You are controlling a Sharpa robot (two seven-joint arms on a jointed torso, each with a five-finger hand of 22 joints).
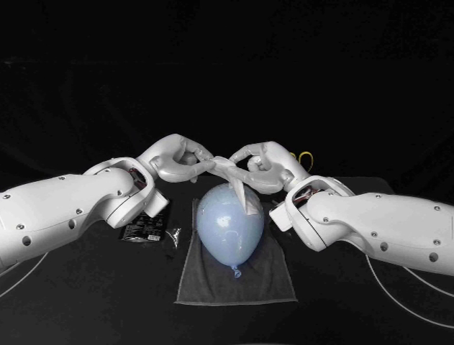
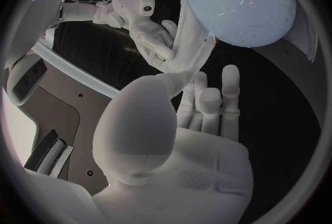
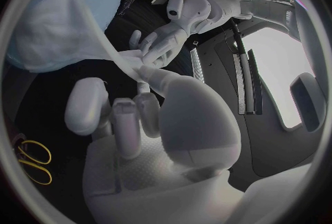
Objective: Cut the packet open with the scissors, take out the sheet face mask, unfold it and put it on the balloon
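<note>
Both hands pinching the sheet mask right over the far end of the balloon

From the head view the left hand (image 1: 180,162) and right hand (image 1: 261,159) meet almost fingertip to fingertip just above the far end of the balloon (image 1: 230,223). Each is clamped on an edge of the white sheet mask (image 1: 239,185), and a crumpled strip of it hangs down touching the balloon. The balloon lies on a grey towel (image 1: 237,284), with the black packet (image 1: 144,228) just off the towel beside the left arm. The wrist views are better for the grip: the left one has thumb and fingers closed on the mask edge with the balloon close behind. The right one has the mask draped over the balloon's curve, plus the scissors (image 3: 33,160), yellow handles on the table near the right hand. In the head view they're a yellow loop behind that hand.
</note>
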